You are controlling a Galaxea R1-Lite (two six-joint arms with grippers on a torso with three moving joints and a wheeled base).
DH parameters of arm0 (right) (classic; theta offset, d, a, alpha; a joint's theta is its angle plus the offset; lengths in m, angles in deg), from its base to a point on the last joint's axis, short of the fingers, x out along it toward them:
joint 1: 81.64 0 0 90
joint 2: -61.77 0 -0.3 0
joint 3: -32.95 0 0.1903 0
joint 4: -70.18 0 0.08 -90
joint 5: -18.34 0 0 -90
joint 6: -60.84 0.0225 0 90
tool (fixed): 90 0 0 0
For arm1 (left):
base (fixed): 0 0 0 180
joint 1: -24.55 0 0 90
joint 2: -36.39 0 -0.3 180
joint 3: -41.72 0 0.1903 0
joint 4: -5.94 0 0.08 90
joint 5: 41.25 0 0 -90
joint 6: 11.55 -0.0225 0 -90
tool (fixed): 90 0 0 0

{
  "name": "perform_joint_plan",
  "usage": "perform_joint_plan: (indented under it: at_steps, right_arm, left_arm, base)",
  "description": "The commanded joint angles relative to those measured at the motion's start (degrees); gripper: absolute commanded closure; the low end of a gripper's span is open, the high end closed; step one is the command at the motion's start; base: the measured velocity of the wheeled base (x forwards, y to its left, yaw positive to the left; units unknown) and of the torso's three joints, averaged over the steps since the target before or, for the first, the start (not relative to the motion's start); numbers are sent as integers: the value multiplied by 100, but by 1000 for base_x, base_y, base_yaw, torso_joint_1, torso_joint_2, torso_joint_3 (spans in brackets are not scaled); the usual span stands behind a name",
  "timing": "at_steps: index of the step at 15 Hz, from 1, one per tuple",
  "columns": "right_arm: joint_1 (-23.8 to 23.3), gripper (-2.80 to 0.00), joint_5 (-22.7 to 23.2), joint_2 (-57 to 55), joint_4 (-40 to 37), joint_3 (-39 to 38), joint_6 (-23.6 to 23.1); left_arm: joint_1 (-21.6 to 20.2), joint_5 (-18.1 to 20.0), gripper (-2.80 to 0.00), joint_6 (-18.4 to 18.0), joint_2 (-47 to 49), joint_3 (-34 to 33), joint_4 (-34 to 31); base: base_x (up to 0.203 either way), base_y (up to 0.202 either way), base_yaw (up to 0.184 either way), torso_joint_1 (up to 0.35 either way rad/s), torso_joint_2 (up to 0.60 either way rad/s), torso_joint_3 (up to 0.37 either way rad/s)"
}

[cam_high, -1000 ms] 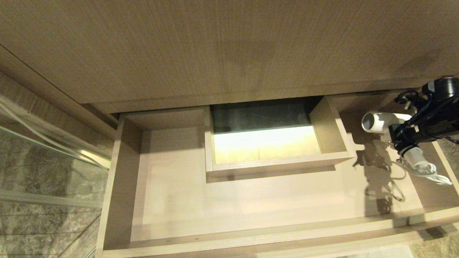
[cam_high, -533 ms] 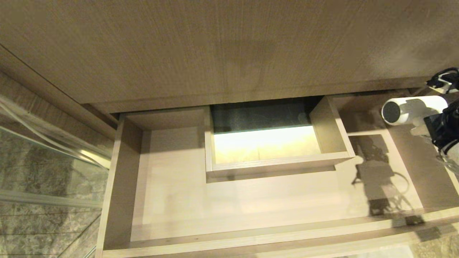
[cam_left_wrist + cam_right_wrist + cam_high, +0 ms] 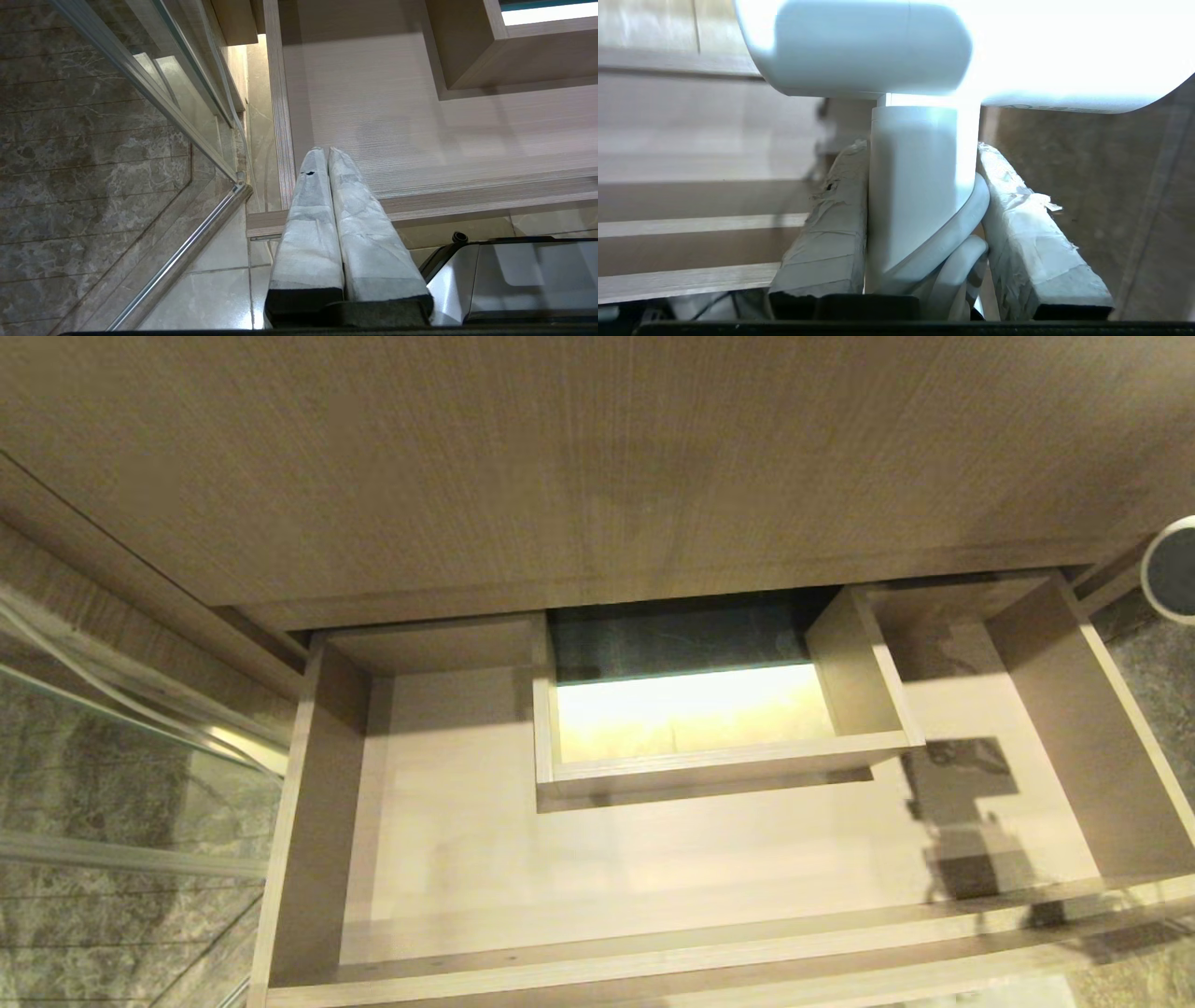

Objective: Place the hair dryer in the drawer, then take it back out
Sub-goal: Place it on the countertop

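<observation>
The right gripper (image 3: 924, 200) has its tape-wrapped fingers (image 3: 831, 219) clamped on the white handle of the hair dryer (image 3: 920, 177), with a loop of the white cord pinched in alongside. The dryer's barrel sits crosswise just beyond the fingertips. In the head view only the round grey end of the hair dryer (image 3: 1174, 569) shows, at the right edge of the frame, above and outside the right wall of the drawer (image 3: 1055, 709). The arm itself is out of that view.

The drawer stands pulled open, its floor bare around the boxed U-shaped cutout (image 3: 719, 756), with only a shadow falling on its right part. So the dryer is held clear of the drawer rather than lying in it. This looks like the taking-out half of the task, nearly complete; what remains appears to be carrying the dryer away and setting it down.

The left gripper (image 3: 327, 154) hangs parked near the drawer's front left corner, fingers pressed together and empty.
</observation>
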State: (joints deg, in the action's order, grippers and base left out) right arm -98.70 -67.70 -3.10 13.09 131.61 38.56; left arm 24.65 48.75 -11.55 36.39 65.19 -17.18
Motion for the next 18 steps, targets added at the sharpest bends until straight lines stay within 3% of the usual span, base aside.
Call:
perform_joint_plan:
  at_steps: [1, 4, 14, 18]
  right_arm:
    - [-3, 0, -39, 1081, 31, -188, -24]
    - [-8, 0, -711, 1496, 94, -374, -36]
    - [-2, 0, -713, 2156, 313, -325, -216]
    - [-3, 0, -730, 1898, 553, -114, -207]
  left_arm:
    - [-1, 0, 0, 0, 0, -1, 2]
    - [-1, 0, 0, 0, 0, -1, 2]
    - [-1, 0, 0, 0, 0, -1, 2]
    - [-1, 0, 0, 0, 7, -1, 2]
  base:
    - [0, 0, 0, 0, 0, 0]
    - [0, 0, 0, 0, 0, 0]
    - [0, 0, 0, 182, -414, -178]
    - [0, 0, 0, 377, -495, -232]
